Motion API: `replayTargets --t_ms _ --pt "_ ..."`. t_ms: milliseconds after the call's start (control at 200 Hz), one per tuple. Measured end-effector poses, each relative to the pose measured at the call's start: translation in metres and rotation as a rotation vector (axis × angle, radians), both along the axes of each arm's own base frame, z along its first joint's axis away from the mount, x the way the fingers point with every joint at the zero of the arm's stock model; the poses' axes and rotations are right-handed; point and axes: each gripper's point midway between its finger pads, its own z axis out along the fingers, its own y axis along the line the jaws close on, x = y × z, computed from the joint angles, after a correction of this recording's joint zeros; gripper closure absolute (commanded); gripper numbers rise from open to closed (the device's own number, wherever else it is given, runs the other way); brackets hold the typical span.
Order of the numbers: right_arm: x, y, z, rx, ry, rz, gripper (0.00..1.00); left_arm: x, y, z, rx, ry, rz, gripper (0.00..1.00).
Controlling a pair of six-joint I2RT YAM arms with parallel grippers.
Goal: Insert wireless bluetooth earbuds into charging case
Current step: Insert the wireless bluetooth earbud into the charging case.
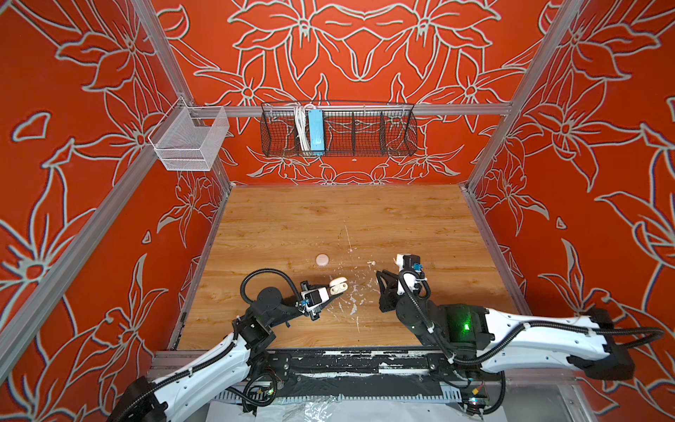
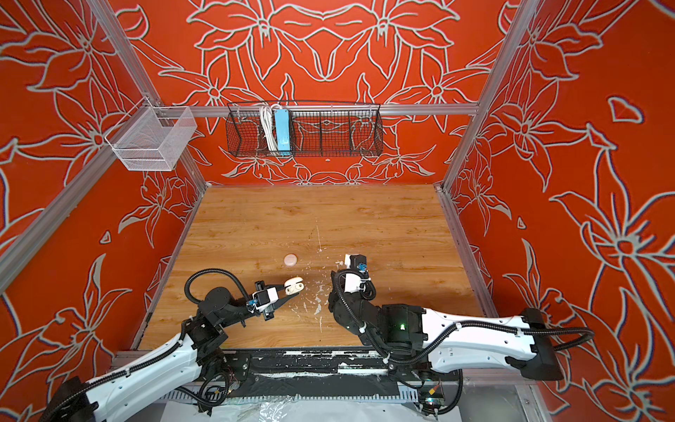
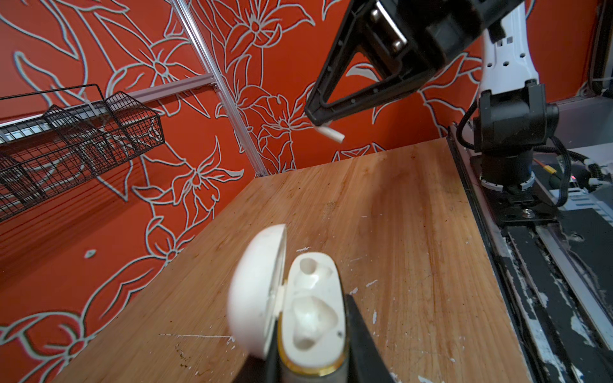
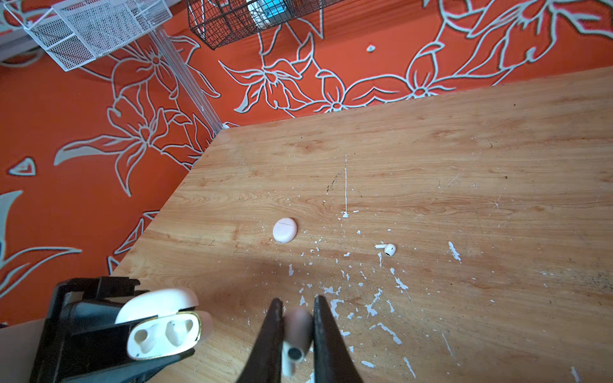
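Right wrist view: right gripper (image 4: 298, 300) clamped on an earbud (image 4: 296, 345), stem protruding, above the table (image 4: 464, 165). Left gripper (image 3: 313, 318) clamped on the open white case (image 4: 164, 335), both sockets empty. A second earbud (image 4: 387, 248) lies loose near the shut pink case (image 4: 284, 229). Step, as judged: bringing the earbud to the case. Next calls for aligning stem with socket, then lowering

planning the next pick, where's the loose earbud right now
In a top view the loose earbud lies on the table, right of the pink case and just ahead of the right gripper.
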Motion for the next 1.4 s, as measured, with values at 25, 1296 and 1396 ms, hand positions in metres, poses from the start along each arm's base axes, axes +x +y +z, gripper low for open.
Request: replayTargets --t_ms 25,1296,1396 --pt "-0.001 0.002 0.001 0.008 -0.004 0.006 1.0 0.0 0.0 0.0 -0.001 -0.002 -0.001 1.0" --pt "-0.03 0.071 0.014 0.17 -0.114 0.155 1.0 -0.012 -0.004 0.005 -0.011 -0.016 -0.064 1.0" --pt "-0.031 0.077 0.014 0.168 -0.124 0.175 1.0 -0.012 -0.004 0.006 -0.014 -0.02 -0.066 1.0"
